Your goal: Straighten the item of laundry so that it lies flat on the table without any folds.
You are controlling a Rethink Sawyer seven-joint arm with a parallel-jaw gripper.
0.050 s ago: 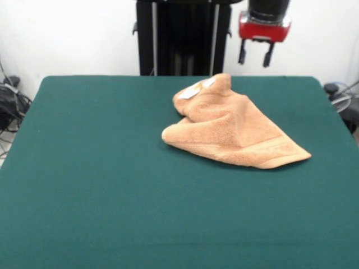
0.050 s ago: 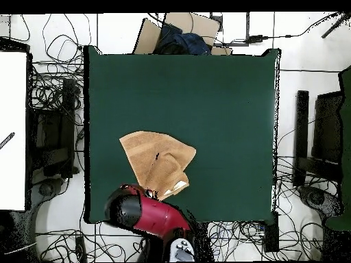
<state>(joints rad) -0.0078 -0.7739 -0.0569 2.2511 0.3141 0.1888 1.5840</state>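
Green tabletop, felt-like, bare across its near half in the front view.

Item: one towel, light orange-brown terry, crumpled and folded over itself into a rough wedge. Position: right of centre in the front view, on the far half of the tabletop. Long axis runs diagonally, from a bunched hump at the far edge down to a flat pointed corner aimed near-right. A woven border band shows along the lower right edge.

Label: small white tag on the far hump, with a paler strip beside it; any writing is too small to read.

Tool: hangs above the tabletop near its far edge, just right of the towel's hump and clear of the cloth. Two dark fingers point down with a gap between them, holding nothing. Red collar and black housing above.

Overhead view: towel lies beside the red arm, its label end nearest the arm; cables lie on the floor around the tabletop.
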